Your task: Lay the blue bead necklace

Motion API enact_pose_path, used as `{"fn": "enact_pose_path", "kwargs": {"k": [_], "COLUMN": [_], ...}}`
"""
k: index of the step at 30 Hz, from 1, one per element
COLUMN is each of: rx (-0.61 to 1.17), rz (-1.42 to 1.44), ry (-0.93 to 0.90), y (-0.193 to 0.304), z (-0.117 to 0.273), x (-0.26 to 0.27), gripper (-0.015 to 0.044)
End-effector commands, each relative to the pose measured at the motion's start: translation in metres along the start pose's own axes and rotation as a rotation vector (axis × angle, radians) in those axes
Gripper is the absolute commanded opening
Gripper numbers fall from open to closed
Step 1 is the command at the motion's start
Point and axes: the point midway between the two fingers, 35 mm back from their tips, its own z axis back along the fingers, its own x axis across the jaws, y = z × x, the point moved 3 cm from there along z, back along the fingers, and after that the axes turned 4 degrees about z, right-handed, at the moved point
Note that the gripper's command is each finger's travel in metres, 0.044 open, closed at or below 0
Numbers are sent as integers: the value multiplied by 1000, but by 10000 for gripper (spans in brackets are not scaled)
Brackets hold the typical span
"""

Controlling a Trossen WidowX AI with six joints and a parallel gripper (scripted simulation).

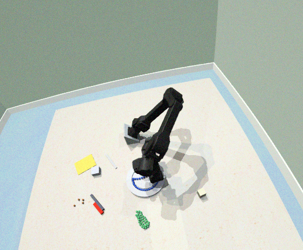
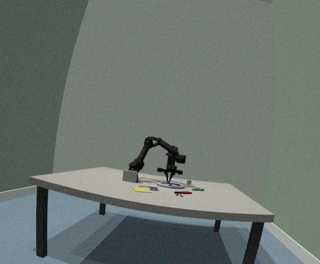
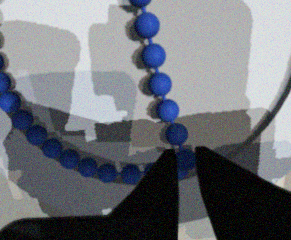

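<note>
The black parallel-jaw gripper (image 2: 169, 182) (image 3: 184, 156) has its fingers drawn close together, pinching a bead of the blue bead necklace (image 1: 144, 189) (image 2: 170, 185) (image 3: 70, 159). In the wrist view, that bead sits between the two black tips, low over the groove.

From the fingers, one run of the strand curves away along the dark circular groove, its beads following the line of the ring. Another run leaves the tips and cuts across the inside of the ring, over the flat middle of the round white bead board (image 1: 130, 186) (image 2: 158, 185). On the far side of that straight run, the wrist view shows a stretch of groove without beads.

So the laying looks partly done, perhaps around half: the curved run appears seated, while the crossing run has yet to go out into the open part of the groove. How deep the beads sit is hard to tell, and in the top view the black robot arm (image 1: 170, 115) (image 2: 143, 153) hides part of the board.

Beyond the board, the green bead necklace (image 1: 142, 220) (image 2: 198, 189) lies bunched on the pale tabletop (image 1: 240, 215) (image 2: 83, 184), apart from the work.
</note>
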Motion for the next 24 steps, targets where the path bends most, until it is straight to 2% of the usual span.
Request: {"fn": "enact_pose_path", "kwargs": {"k": [1,20,24], "rx": [2,3,-6], "rz": [6,5,12], "ry": [-2,-2,-7], "y": [4,10,9], "z": [1,-7,-4], "x": [-1,-6,-4], "gripper": [0,0,105]}}
